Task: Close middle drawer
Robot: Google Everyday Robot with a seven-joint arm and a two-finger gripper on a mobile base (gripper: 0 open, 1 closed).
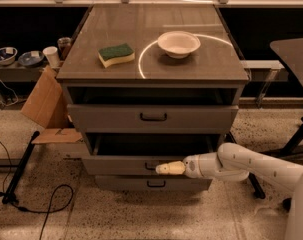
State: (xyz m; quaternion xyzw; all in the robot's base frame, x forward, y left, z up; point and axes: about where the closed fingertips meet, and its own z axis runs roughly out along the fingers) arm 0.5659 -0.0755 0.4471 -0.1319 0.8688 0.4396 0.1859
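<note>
- Currently the middle drawer (116,165) stands partly pulled out of the grey cabinet, second in a stack of three.
- Its front is a low, flat grey panel. The small dark handle (150,166) sits at centre and is partly covered by the tool's tip.
- Behind the front, a dark, deep tray interior shows as an open band. No contents can be made out in the shadow.
- Its front sits forward of the bottom drawer (153,184), whose front is set back beneath it.
- The top drawer (151,118) has a taller front with its own dark handle. A dark gap shows between it and the counter (201,69).
- The tool (161,169) comes in from the right on a white arm (241,164) and lies level with the middle drawer's front. Its cream tip is at the handle and appears to touch the panel.
- The tool is open, though the cream fingers look like one tip from this angle, and it holds nothing.
- On the counter are a green-and-yellow sponge (116,54) to the left and a white bowl (178,43) to the right, well apart.
- Cardboard (43,104) leans beside the cabinet's left side.
</note>
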